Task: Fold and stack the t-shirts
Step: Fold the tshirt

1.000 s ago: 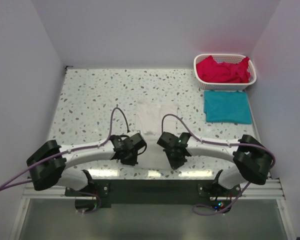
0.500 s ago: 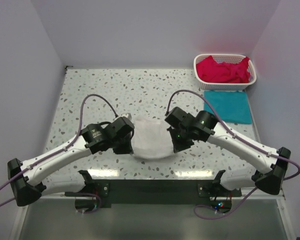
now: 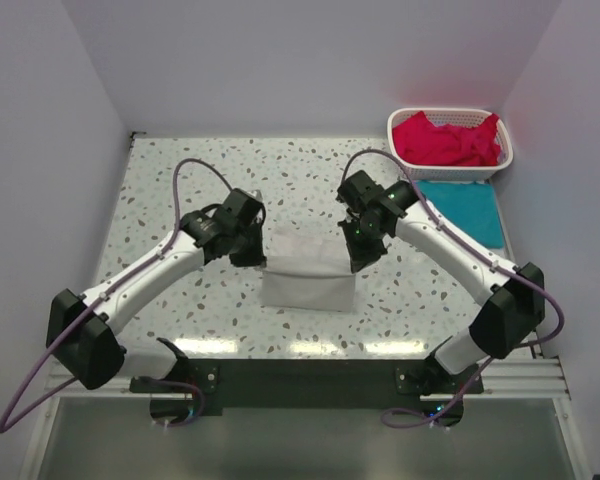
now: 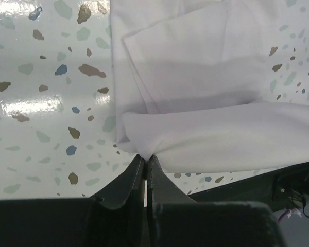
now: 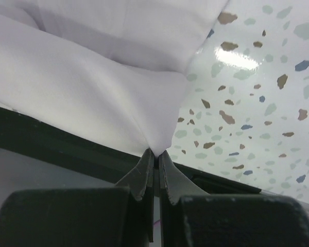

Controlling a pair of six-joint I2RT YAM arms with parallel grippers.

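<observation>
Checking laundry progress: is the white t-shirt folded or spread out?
Partly folded: the white t-shirt is doubled over itself, with the left gripper and right gripper each shut on a corner of its top layer.

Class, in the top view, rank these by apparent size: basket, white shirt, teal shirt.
1. Basket and white shirt: too alike to rank.
2. Teal shirt: smallest, though the right arm covers its near corner.
</observation>
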